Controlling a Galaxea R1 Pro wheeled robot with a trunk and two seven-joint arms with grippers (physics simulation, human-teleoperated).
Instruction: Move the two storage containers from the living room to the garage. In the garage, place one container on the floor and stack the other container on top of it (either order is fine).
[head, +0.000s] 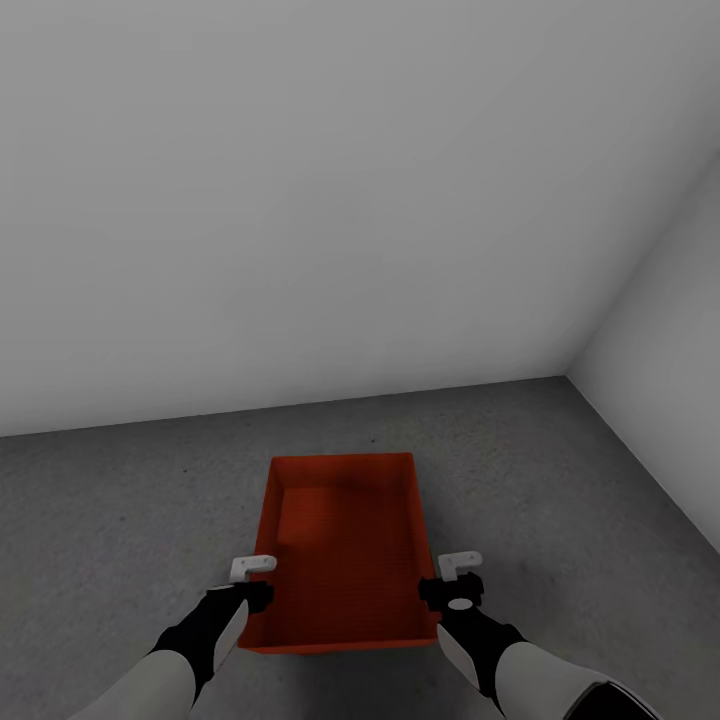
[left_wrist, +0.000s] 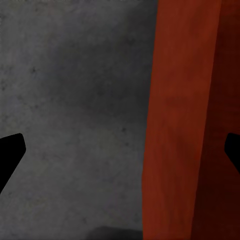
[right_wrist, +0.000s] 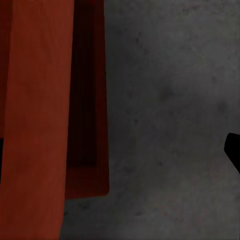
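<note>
Storage container (head: 345, 545) above the other container — one gripper at either side.

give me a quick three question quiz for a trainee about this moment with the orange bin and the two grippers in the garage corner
1. True or false: the orange-red storage container sits on light wood planks.
2. Multiple choice: where are the grippers relative to the container? A) both inside it B) one at each long side wall, straddling it C) both at its far end
3. Fill in: the container holds ____.

Key
1. False. It is over the dark grey concrete floor, near the corner of the pale walls.
2. B. The left gripper is at one side wall and the right gripper at the other; both wrist views show fingers spread across a wall.
3. Nothing; its ribbed bottom is bare.
</note>
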